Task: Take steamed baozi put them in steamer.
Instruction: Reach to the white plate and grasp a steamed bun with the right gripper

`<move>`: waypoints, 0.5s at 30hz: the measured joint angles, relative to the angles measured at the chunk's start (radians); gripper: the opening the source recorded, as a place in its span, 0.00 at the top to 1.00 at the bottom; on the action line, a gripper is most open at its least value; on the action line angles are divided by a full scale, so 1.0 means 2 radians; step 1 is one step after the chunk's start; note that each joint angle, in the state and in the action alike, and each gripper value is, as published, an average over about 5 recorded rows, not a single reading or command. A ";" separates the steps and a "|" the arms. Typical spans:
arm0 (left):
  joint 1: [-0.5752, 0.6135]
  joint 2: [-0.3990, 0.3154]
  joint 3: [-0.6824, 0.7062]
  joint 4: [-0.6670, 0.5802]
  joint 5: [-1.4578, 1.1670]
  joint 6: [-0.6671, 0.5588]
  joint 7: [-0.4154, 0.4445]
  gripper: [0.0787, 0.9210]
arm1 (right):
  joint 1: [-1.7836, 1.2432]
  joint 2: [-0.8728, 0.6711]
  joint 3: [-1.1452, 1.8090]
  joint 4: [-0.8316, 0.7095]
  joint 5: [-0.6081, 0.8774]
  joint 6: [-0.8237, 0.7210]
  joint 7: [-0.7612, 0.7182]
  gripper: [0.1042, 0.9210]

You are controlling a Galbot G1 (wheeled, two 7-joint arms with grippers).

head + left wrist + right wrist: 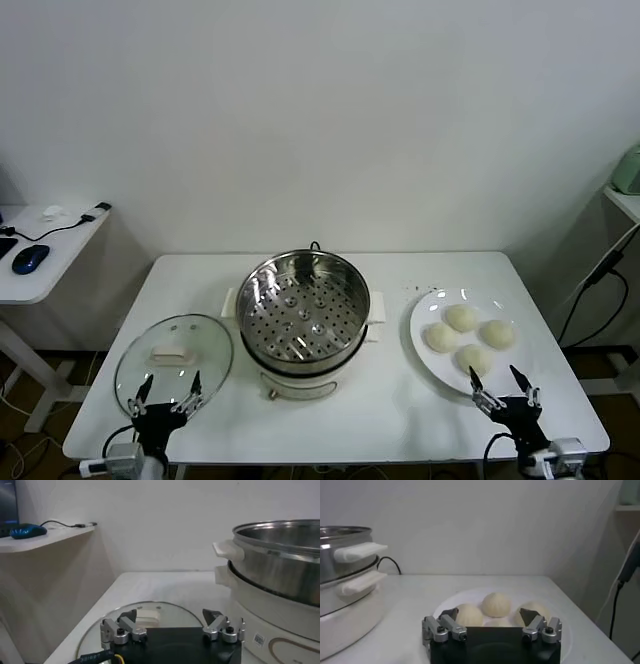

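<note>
Several cream-white baozi [461, 318] lie on a white plate [420, 334] at the table's right; they also show in the right wrist view [495, 603]. The steel steamer [304, 306] with perforated floor stands on its white base at the table's middle, empty. It shows in the left wrist view [280, 560] and in the right wrist view [347, 570]. My right gripper [505, 384] is open and empty at the plate's near edge [489, 615]. My left gripper [168, 388] is open and empty at the near edge of the glass lid [172, 360], also in its wrist view [171, 615].
The glass lid with white knob [148, 616] lies flat left of the steamer. A white side desk [40, 262] with a blue mouse [30, 257] stands at far left. A black cable [600, 290] hangs at the right beside the table edge.
</note>
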 measured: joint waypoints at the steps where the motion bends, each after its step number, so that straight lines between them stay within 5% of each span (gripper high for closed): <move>1: 0.000 0.000 0.000 0.000 0.000 0.000 0.000 0.12 | 0.008 -0.003 -0.002 -0.003 -0.001 -0.003 0.000 0.12; 15: 0.002 0.006 0.002 -0.003 -0.003 0.000 0.000 0.12 | 0.316 -0.147 -0.162 -0.149 -0.035 -0.063 -0.101 0.12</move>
